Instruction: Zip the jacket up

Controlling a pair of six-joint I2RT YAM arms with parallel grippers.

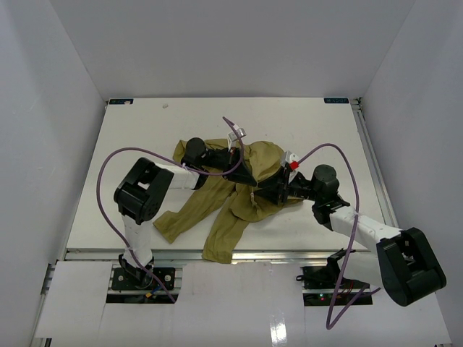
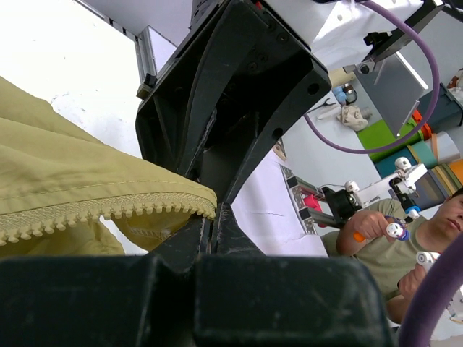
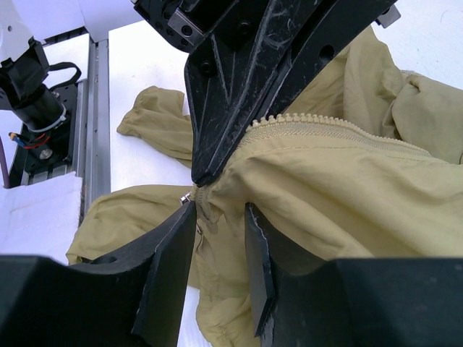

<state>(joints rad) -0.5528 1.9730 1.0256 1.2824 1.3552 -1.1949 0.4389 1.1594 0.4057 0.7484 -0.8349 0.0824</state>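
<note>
The olive-green jacket (image 1: 265,156) lies crumpled mid-table, its sleeves trailing toward the near edge. My left gripper (image 1: 244,173) is shut on the jacket's zipper edge; the left wrist view shows its jaws (image 2: 212,214) pinching the cloth (image 2: 58,173) just under the zipper teeth (image 2: 108,210). My right gripper (image 1: 262,189) meets it from the right. In the right wrist view its jaws (image 3: 219,211) stand apart with jacket cloth (image 3: 325,181) between them. A small metal zipper slider (image 3: 185,195) sits at the tip of the left finger (image 3: 173,253). The zipper teeth (image 3: 325,124) run off to the right.
The white table (image 1: 145,130) is walled on three sides, with a metal rail (image 1: 372,159) along its right edge. Purple cables (image 1: 108,166) loop over both arms. A person (image 2: 423,242) sits beyond the table in the left wrist view.
</note>
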